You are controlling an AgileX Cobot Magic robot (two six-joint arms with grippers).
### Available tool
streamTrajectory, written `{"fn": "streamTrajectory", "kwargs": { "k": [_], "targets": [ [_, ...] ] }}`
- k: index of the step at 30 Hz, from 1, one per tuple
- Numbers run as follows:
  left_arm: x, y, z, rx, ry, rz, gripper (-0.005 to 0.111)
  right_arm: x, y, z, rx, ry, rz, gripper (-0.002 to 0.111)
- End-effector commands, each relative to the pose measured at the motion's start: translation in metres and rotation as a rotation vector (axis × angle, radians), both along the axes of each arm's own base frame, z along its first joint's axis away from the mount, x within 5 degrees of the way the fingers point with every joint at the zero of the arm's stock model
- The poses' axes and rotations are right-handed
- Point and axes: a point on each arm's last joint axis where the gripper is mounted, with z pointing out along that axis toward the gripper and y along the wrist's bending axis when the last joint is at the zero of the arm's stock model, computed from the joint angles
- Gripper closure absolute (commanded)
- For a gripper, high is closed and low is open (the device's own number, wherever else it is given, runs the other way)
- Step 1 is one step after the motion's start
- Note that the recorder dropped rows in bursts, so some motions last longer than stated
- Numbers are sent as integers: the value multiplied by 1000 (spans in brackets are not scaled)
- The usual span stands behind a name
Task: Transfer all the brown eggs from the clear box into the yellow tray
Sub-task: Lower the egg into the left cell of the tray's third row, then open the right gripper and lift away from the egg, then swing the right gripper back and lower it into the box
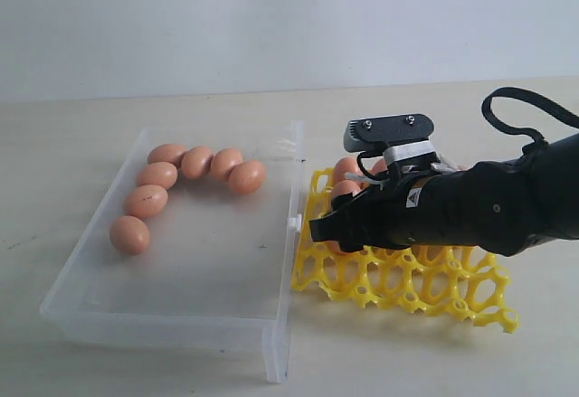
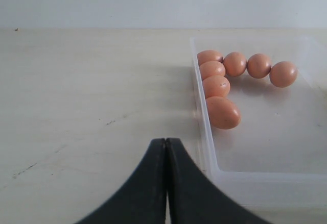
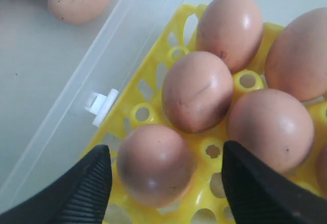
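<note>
Brown eggs [image 1: 146, 201] mid-transfer on a pale counter [image 1: 109, 361]. Clear box [image 1: 181, 325] on the left, low-walled and open-topped, seven eggs hooked along its far and left walls, near and right floor bare. Yellow tray [image 1: 425, 293] hard against the box's right wall, at least five eggs seated along its left side, near cups open. Right arm [image 1: 488, 207] low over the tray, right fingers [image 3: 258, 188] apart either side of a seated egg [image 3: 156, 163], clear of the shell on both sides. Left fingers [image 2: 148, 193] pressed together over bare counter outside the box's left wall. Probably light, smooth, thin-shelled and quick to roll: best taken from above, across the narrow middle, gently. Room enough over the low walls; tightest by the left wall, eggs touching in a row. Small white latch [image 1: 294, 222] between box and tray, a possible snag.
</note>
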Motion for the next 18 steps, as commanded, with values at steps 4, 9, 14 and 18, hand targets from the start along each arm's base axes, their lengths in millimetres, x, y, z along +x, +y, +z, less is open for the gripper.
{"fn": "streamTrajectory", "kwargs": {
  "k": [4,9,14,18],
  "targets": [
    [0,0,2,-1,-14,1,107,1,0,17,39,-65,-5,47],
    [0,0,2,-1,-14,1,107,-3,11,54,119,-169,18,48],
    [0,0,2,-1,-14,1,107,-9,35,93,187,-244,96,49],
    [0,0,2,-1,-14,1,107,-14,61,115,184,-257,202,52]
  ]
}}
